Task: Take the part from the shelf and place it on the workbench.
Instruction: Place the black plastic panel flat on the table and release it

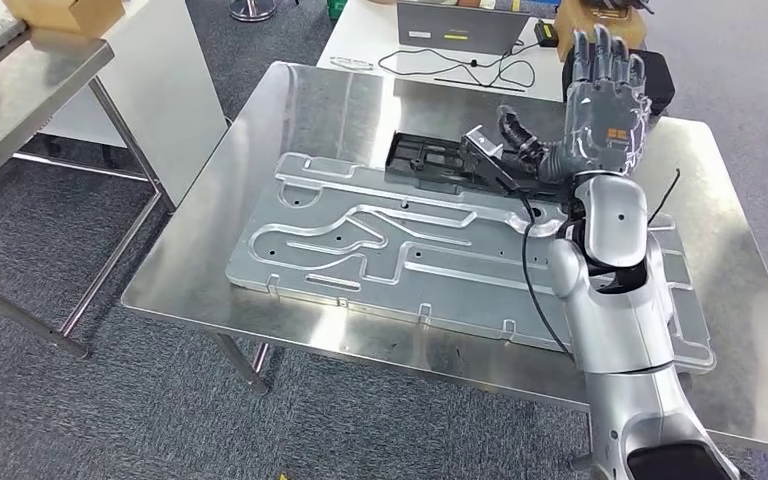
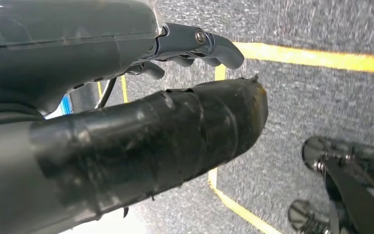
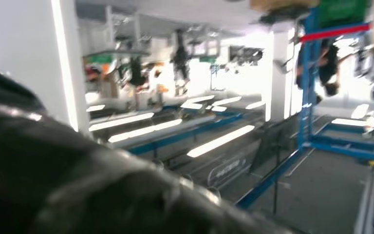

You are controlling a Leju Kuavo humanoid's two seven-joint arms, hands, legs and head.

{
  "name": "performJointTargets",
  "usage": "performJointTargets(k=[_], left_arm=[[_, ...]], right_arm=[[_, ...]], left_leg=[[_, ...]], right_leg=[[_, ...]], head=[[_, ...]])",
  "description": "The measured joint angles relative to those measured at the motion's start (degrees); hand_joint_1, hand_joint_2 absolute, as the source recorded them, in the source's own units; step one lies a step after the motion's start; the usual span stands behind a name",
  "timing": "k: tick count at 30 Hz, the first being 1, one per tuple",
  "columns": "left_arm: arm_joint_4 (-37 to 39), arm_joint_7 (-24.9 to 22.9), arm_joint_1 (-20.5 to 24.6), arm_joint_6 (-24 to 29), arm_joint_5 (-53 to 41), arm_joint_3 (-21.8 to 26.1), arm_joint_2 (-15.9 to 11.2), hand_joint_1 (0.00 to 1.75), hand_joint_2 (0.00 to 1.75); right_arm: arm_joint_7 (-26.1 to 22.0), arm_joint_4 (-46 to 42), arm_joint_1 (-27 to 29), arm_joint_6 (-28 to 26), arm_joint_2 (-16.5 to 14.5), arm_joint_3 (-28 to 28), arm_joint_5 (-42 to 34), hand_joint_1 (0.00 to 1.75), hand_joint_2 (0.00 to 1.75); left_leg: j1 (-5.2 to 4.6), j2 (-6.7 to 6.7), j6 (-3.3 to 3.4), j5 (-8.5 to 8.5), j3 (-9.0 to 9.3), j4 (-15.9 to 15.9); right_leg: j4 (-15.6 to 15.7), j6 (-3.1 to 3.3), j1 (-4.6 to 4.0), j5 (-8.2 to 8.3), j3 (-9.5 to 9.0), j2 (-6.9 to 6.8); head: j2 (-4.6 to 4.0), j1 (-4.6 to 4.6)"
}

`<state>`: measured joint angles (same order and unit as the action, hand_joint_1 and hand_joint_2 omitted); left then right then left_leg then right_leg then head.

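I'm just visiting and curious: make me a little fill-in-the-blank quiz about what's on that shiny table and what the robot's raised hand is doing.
1. The large grey metal plate lies flat on the steel ____.
2. The black part lies at the plate's ____ edge from the robot.
3. The right hand is raised with its fingers ____, holding nothing.
4. On the white table behind stands a ____.

Missing words: workbench; far; spread; laptop

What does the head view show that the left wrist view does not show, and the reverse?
Head view only: the steel table, the grey grooved plate lying on it, a black part behind the plate, and the right hand raised with fingers spread, holding nothing. Left wrist view only: the left hand hanging above the floor, and yellow floor lines. Both share grey carpet.
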<state>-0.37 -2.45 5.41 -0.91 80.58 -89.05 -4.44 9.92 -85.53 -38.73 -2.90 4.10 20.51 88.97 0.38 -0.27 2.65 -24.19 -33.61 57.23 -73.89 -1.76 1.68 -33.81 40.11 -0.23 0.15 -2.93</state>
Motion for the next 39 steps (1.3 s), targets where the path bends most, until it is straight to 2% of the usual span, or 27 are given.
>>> performJointTargets(k=[1, 4, 6, 7, 9, 11, 13, 14, 15, 16, 17, 19, 20, 21, 24, 25, 26, 27, 29, 30, 31, 32, 33, 35, 36, 37, 39], left_arm=[[0.00, 0.00, 0.00, 0.54, -0.34, -0.01, 0.04, 0.00, 0.00], [0.00, -0.18, 0.00, 3.08, -2.21, -0.03, 0.32, 0.00, 0.00], [0.00, -0.67, -0.01, 4.64, -3.10, -0.05, 0.56, 0.00, 0.00], [0.00, -0.95, -0.02, 5.29, -3.38, -0.06, 0.66, 0.00, 0.00], [0.00, -1.42, -0.09, 6.29, -3.52, -0.07, 0.85, 0.00, 0.00], [0.00, -1.64, -0.10, 7.11, -3.14, -0.07, 1.20, 0.00, 0.00], [0.00, -1.66, -0.04, 7.69, -2.67, -0.07, 1.51, 0.00, 0.00], [0.00, -1.63, -0.02, 7.89, -2.48, -0.07, 1.61, 0.00, 0.00], [0.00, -1.59, -0.01, 8.01, -2.29, -0.07, 1.67, 0.00, 0.00], [0.00, -1.54, 0.00, 8.09, -2.13, -0.07, 1.74, 0.00, 0.00], [0.00, -1.43, 0.03, 8.14, -1.92, -0.07, 1.79, 0.00, 0.00], [0.00, -1.07, 0.20, 8.17, -1.43, -0.08, 1.86, 0.00, 0.00], [0.00, -0.85, 0.29, 8.14, -1.12, -0.08, 1.89, 0.00, 0.00], [0.00, -0.67, 0.38, 8.11, -0.82, -0.08, 1.93, 0.00, 0.00], [0.00, -0.46, 0.55, 8.06, -0.19, -0.08, 2.06, 0.00, 0.00], [0.00, -0.46, 0.63, 8.05, -0.11, -0.09, 2.13, 0.00, 0.00], [0.00, -0.46, 0.67, 8.04, -0.05, -0.09, 2.21, 0.00, 0.00], [0.00, -0.48, 0.70, 8.03, -0.01, -0.10, 2.31, 0.00, 0.00], [0.00, -0.63, 0.69, 8.02, 0.07, -0.11, 2.40, 0.00, 0.00], [0.00, -0.75, 0.68, 8.01, 0.12, -0.12, 2.42, 0.00, 0.00], [0.00, -0.86, 0.67, 8.01, 0.17, -0.13, 2.43, 0.00, 0.00], [0.00, -0.92, 0.68, 8.01, 0.21, -0.13, 2.44, 0.00, 0.00], [0.00, -0.95, 0.69, 8.01, 0.23, -0.13, 2.46, 0.00, 0.00], [0.00, -0.96, 0.75, 7.96, 0.24, -0.13, 2.57, 0.00, 0.00], [0.00, -0.98, 0.78, 7.94, 0.25, -0.13, 2.63, 0.00, 0.00], [0.00, -1.05, 0.81, 7.91, 0.26, -0.13, 2.67, 0.00, 0.00], [0.01, -1.32, 0.77, 7.89, 0.26, -0.14, 2.66, 0.00, 0.00]], right_arm=[[-0.65, -0.50, 0.47, 0.31, -0.02, -0.08, -0.66, 0.00, 0.00], [-2.71, -3.62, 1.90, 2.16, 0.05, -0.24, -3.75, 0.00, 0.00], [-3.61, -6.77, 3.37, 3.67, 0.47, -0.45, -6.52, 0.00, 0.00], [-3.90, -8.34, 4.13, 4.42, 0.82, -0.60, -7.95, 0.00, 0.00], [-4.16, -11.01, 5.36, 5.60, 1.65, -0.99, -10.44, 0.00, 0.00], [-4.35, -13.25, 6.30, 6.20, 2.63, -1.39, -12.44, 0.00, 0.00], [-4.51, -15.02, 7.27, 6.32, 3.63, -1.69, -13.62, 0.00, 0.00], [-4.60, -15.64, 7.74, 6.33, 4.04, -1.79, -13.97, 0.00, 0.00], [-4.69, -16.14, 8.15, 6.36, 4.36, -1.82, -14.26, 0.00, 0.00], [-4.77, -16.57, 8.47, 6.41, 4.63, -1.82, -14.54, 0.00, 0.00], [-4.82, -16.94, 8.68, 6.47, 4.88, -1.82, -14.80, 0.00, 0.00], [-4.83, -17.64, 8.88, 6.64, 5.28, -1.82, -15.38, 0.00, 0.00], [-4.81, -17.92, 8.89, 6.74, 5.51, -1.82, -15.68, 0.00, 0.00], [-4.80, -18.10, 8.90, 6.84, 5.73, -1.82, -15.96, 0.00, 0.00], [-4.78, -18.34, 9.01, 7.04, 6.31, -1.82, -16.48, 0.00, 0.00], [-4.78, -18.38, 9.05, 7.07, 6.53, -1.82, -16.53, 0.00, 0.00], [-4.78, -18.39, 9.08, 7.07, 6.80, -1.82, -16.55, 0.00, 0.00], [-4.78, -18.39, 9.11, 7.07, 7.05, -1.82, -16.57, 0.00, 0.00], [-4.78, -18.38, 9.27, 7.07, 7.34, -1.82, -16.62, 0.00, 0.00], [-4.78, -18.38, 9.42, 7.08, 7.42, -1.82, -16.64, 0.00, 0.00], [-4.78, -18.38, 9.56, 7.08, 7.48, -1.82, -16.65, 0.00, 0.00], [-4.78, -18.38, 9.67, 7.09, 7.52, -1.82, -16.65, 0.00, 0.00], [-4.78, -18.38, 9.71, 7.09, 7.55, -1.82, -16.65, 0.00, 0.00], [-4.78, -18.44, 9.72, 7.08, 7.55, -1.82, -16.65, 0.00, 0.00], [-4.78, -18.49, 9.72, 7.07, 7.57, -1.82, -16.65, 0.00, 0.00], [-4.77, -18.53, 9.70, 7.07, 7.58, -1.82, -16.65, 0.00, 0.00], [-4.73, -18.54, 9.70, 7.12, 7.62, -1.82, -16.64, 0.00, 0.00]], left_leg=[[-0.04, -0.06, -0.07, -0.10, -0.02, 0.17], [-0.12, -0.28, -0.60, -0.66, -0.18, 0.99], [-0.16, -0.44, -1.16, -0.75, -0.39, 1.34], [-0.17, -0.52, -1.47, -0.62, -0.50, 1.35], [-0.15, -0.50, -2.13, -0.73, -0.74, 1.50], [-0.02, -0.24, -2.68, -3.42, -1.83, 4.16], [0.25, -0.05, -3.09, -8.12, -4.12, 10.78], [0.35, -0.04, -3.27, -9.88, -5.15, 14.18], [0.39, -0.04, -3.41, -10.64, -5.47, 16.18], [0.41, -0.04, -3.48, -10.31, -4.76, 16.13], [0.41, -0.03, -3.46, -9.09, -2.89, 13.83], [0.34, -0.02, -3.13, -6.82, 2.59, 5.64], [0.18, -0.05, -2.87, -5.99, 4.37, 2.77], [0.02, -0.10, -2.58, -5.76, 5.19, 1.07], [-0.14, -0.08, -1.57, -4.68, 4.28, 0.55], [-0.03, 0.03, -1.14, -4.05, 3.93, 0.37], [0.10, 0.16, -0.69, -3.34, 3.48, 0.11], [0.17, 0.30, -0.35, -2.61, 2.87, -0.01], [0.05, 0.44, 0.01, -1.37, 1.29, 0.06], [-0.03, 0.47, 0.02, -0.78, 0.39, 0.17], [-0.11, 0.49, -0.01, -0.23, -0.50, 0.34], [-0.18, 0.48, -0.08, 0.27, -1.38, 0.56], [-0.22, 0.46, -0.18, 0.70, -2.16, 0.80], [-0.35, 0.40, -0.58, 1.42, -3.29, 1.31], [-0.40, 0.37, -0.87, 1.78, -3.54, 1.44], [-0.40, 0.34, -1.21, 2.19, -3.65, 1.45], [-0.35, 0.28, -1.92, 2.95, -3.74, 1.18]], right_leg=[[0.54, 0.12, 0.00, 1.18, -0.12, 0.02], [10.46, 0.76, -0.22, 6.62, -4.69, 0.06], [13.93, 1.20, -0.64, 7.64, -6.20, 0.13], [13.94, 1.38, -0.85, 7.75, -6.12, 0.17], [14.39, 2.04, -0.60, 8.09, -5.91, 0.14], [14.78, 2.88, -0.30, 8.74, -5.53, 0.00], [14.83, 3.38, -0.39, 9.35, -4.78, -0.14], [14.79, 3.46, -0.45, 9.67, -4.29, -0.17], [14.75, 3.42, -0.47, 10.03, -3.76, -0.18], [14.67, 3.34, -0.47, 10.41, -3.22, -0.15], [14.56, 3.19, -0.43, 10.79, -2.69, -0.11], [14.28, 2.68, -0.41, 11.50, -1.86, -0.06], [14.23, 2.35, -0.41, 11.84, -1.66, -0.08], [14.21, 1.98, -0.42, 12.18, -1.57, -0.14], [14.58, 0.80, -0.40, 13.22, -1.44, -0.21], [14.23, 0.50, -0.38, 12.58, -1.12, -0.13], [12.97, 0.27, -0.37, 10.85, -0.55, -0.04], [10.46, 0.13, -0.31, 8.11, 0.31, 0.05], [3.33, -0.14, -0.35, 2.59, 2.14, 0.10], [0.36, -0.22, -0.36, 1.35, 2.47, 0.11], [-0.92, -0.22, -0.36, 1.47, 1.94, 0.11], [-0.15, -0.11, -0.38, 2.52, 0.37, 0.11], [2.50, 0.09, -0.41, 3.83, -2.14, 0.11], [10.28, 0.74, -0.70, 4.50, -7.95, 0.14], [13.05, 1.05, -0.90, 4.29, -9.74, 0.16], [14.65, 1.35, -1.12, 3.96, -10.60, 0.16], [15.27, 2.04, -1.18, 4.76, -10.32, 0.07]], head=[[0.00, 0.01], [0.00, 0.01], [0.00, 0.01], [0.00, -0.01], [0.00, -0.02], [0.00, -0.03], [0.00, -0.03], [0.00, -0.03], [0.00, -0.03], [0.00, -0.04], [0.00, -0.04], [0.00, -0.03], [0.00, -0.02], [0.00, -0.01], [-0.01, 0.01], [-0.01, 0.03], [0.00, 0.05], [0.00, 0.07], [0.00, 0.07], [0.00, 0.07], [0.00, 0.07], [0.00, 0.07], [0.00, 0.06], [0.00, 0.01], [-0.01, 0.04], [-0.01, 0.04], [-0.01, 0.15]])
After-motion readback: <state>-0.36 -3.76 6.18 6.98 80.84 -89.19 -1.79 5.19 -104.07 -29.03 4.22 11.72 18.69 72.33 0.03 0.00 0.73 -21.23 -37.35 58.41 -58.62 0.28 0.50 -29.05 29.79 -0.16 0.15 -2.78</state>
